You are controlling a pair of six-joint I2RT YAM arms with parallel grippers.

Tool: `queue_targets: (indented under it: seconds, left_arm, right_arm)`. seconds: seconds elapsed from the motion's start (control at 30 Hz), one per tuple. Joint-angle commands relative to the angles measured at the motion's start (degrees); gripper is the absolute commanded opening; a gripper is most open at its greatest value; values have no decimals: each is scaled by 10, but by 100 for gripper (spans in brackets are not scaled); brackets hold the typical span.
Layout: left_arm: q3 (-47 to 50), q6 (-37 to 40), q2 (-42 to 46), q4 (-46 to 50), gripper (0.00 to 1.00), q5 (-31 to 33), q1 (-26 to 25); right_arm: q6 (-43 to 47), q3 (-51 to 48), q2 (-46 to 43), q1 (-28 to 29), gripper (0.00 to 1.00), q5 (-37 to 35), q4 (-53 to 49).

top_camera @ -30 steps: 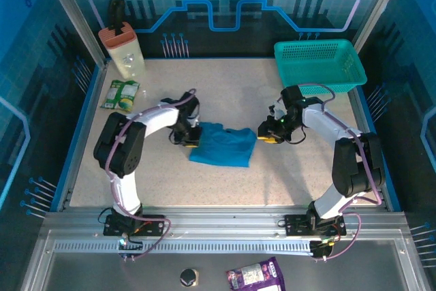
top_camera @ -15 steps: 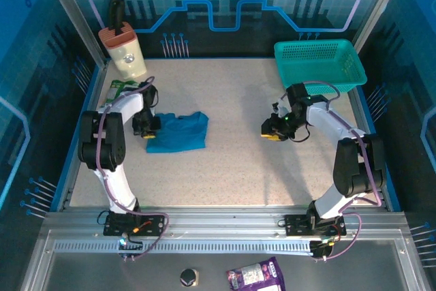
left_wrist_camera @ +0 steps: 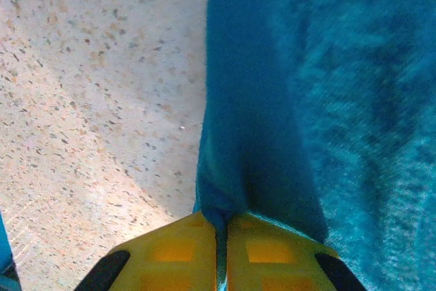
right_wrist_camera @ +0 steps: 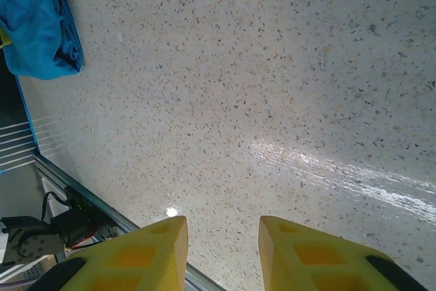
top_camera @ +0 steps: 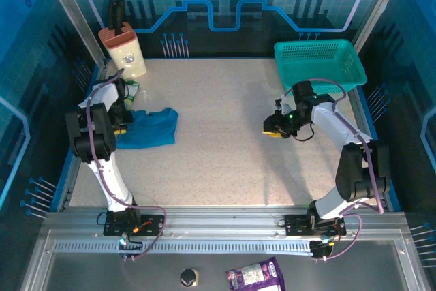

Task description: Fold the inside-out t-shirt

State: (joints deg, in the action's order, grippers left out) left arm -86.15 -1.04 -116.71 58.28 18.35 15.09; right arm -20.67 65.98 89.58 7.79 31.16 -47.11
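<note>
Dragged left since before, the inside-out t-shirt (top_camera: 151, 127) is trailing my left claw (left_wrist_camera: 221, 236), clamped on it; my right claw (right_wrist_camera: 223, 230) is hovering part-open, empty.

The right gripper (right_wrist_camera: 221, 236) is seen at the bottom, yellow fingers (right_wrist_camera: 136, 257) parted, nothing caught between them, just speckled table (right_wrist_camera: 272, 66) underneath. The inside-out t-shirt (right_wrist_camera: 37, 25) is bunched up way off in the top-left corner, near the table's edge.
</note>
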Motion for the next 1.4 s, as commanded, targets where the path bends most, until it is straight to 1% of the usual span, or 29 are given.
queue_targets:
  seconds: [0.0, 0.1, 0.17, 0.33, 0.47, 0.57, 0.83, 0.9, 0.93, 0.97, 1.0, 1.1, 1.23, 1.27, 1.3, 1.37]
  left_arm:
    - [-25, 22, -28, 14, 11, 18, 9]
    - [-46, 22, -36, 4, 14, 40, 10]
    - [-68, 23, -45, 9, 14, 67, 16]
    - [-115, 32, -65, 25, 13, 105, 47]
    - [-134, 33, -74, 14, 13, 112, 73]
    - [-149, 24, -88, 23, 13, 122, 89]
    - [-145, 5, -75, 22, 17, 109, 104]
    - [-145, -5, -69, 27, 20, 98, 112]
    - [-143, -10, -64, 29, 25, 94, 116]
    - [-142, -14, -56, 30, 33, 86, 118]
    - [-141, -17, -45, 28, 39, 78, 118]
    - [-140, -32, -1, 25, 48, 26, 116]
    - [-118, -58, 75, 9, 61, -22, 88]
    - [-105, -64, 94, -3, 63, -35, 77]
    - [-84, -72, 116, -22, 71, -53, 62]
    - [-29, -89, 158, -75, 79, -85, 34]
  right_arm:
    - [8, 0, -13, -9, 34, 20, -10]
    - [7, 0, -17, -9, 34, 19, -9]
    - [6, 1, -19, -10, 34, 18, -11]
    - [8, 4, -21, -11, 34, 15, -15]
    - [9, 11, -13, -12, 34, 18, -17]
    - [10, 18, -14, -12, 34, 17, -20]
    - [10, 28, -13, -12, 34, 10, -26]
    - [12, 30, -10, -14, 33, 3, -25]
    - [13, 31, -9, -15, 33, -6, -20]
    - [13, 28, -9, -15, 34, -23, -11]
    - [13, 24, -10, -17, 36, -42, -1]
    - [8, 0, -19, -23, 39, -94, 46]
    - [-7, -36, -32, -42, 50, -156, 112]
    - [-10, -44, -34, -45, 59, -169, 126]
    - [-13, -53, -37, -49, 69, -186, 142]
    - [-14, -63, -41, -54, 93, -219, 166]
